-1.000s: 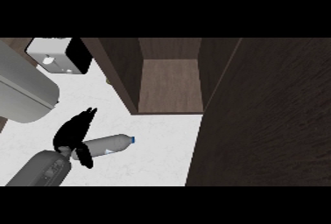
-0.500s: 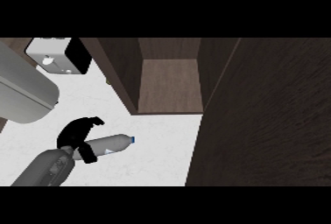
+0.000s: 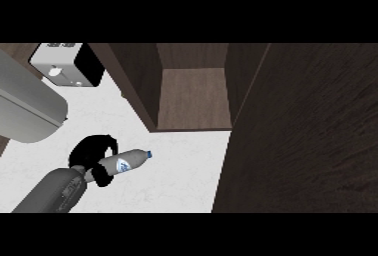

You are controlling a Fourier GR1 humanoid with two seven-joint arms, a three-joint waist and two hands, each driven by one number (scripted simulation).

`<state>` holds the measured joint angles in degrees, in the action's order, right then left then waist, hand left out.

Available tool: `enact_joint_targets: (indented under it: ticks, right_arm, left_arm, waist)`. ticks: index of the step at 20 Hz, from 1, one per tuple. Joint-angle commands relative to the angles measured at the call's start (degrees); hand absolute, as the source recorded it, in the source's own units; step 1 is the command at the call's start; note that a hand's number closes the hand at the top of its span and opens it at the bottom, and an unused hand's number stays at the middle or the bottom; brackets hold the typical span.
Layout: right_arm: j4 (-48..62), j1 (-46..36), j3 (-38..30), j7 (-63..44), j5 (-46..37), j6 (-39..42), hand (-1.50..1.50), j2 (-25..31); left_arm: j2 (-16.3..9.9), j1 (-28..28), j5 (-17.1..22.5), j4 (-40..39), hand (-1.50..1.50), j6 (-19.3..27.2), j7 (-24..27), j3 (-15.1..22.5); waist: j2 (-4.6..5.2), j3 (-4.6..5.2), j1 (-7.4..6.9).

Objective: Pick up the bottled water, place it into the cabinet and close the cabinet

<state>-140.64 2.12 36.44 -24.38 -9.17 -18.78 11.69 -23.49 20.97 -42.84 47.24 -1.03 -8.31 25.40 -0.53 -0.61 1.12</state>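
Note:
A clear water bottle [image 3: 125, 162] with a blue cap and a small label lies tilted over the white counter [image 3: 173, 170], cap pointing toward the cabinet. My left hand [image 3: 88, 151] comes in from the lower left and is curled round the bottle's base end, hiding that part. The dark wooden cabinet [image 3: 193, 100] stands open just beyond, its brown inner floor bare. Its door [image 3: 303, 140] stands open at the right. My right hand does not show.
A white and black appliance [image 3: 66, 65] sits at the back left of the counter. A large grey rounded shape [image 3: 26, 110] fills the left edge. The open door walls off the counter's right side.
The fingers, straight and raised a second ago, have curled down round the bottle. The bottle has tipped slightly, cap end higher, and shifted a little toward the cabinet.

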Motion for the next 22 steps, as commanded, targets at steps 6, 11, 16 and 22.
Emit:
enact_joint_targets:
  ticks: [6, 11, 16, 22]
  right_arm:
    - [-0.66, 0.25, -3.04, 1.21, -0.18, -1.15, -1.50, 1.08]
    - [-2.66, 0.47, -2.83, 0.60, 0.31, -0.99, -1.50, 1.90]
    - [-3.92, 0.99, -0.27, 0.26, -1.76, -0.97, -1.50, 2.35]
    - [-6.68, 11.11, 1.61, 7.41, -0.90, -0.66, -1.50, 6.43]
  left_arm:
    - [19.23, -2.48, 23.91, 12.31, 1.50, 13.05, 21.36, -15.12]
    - [23.22, -6.00, 39.82, 16.65, 1.50, 9.24, 35.77, -21.14]
    - [23.41, -7.18, 50.29, 14.40, 1.50, 5.88, 44.30, -19.24]
    - [23.47, -2.12, 56.89, 16.75, 1.50, 8.28, 38.09, -14.82]
  waist:
    - [-0.52, 2.11, -2.53]
    - [0.30, 1.21, -0.71]
    - [0.46, 0.80, 0.18]
    - [0.34, 0.59, -0.17]
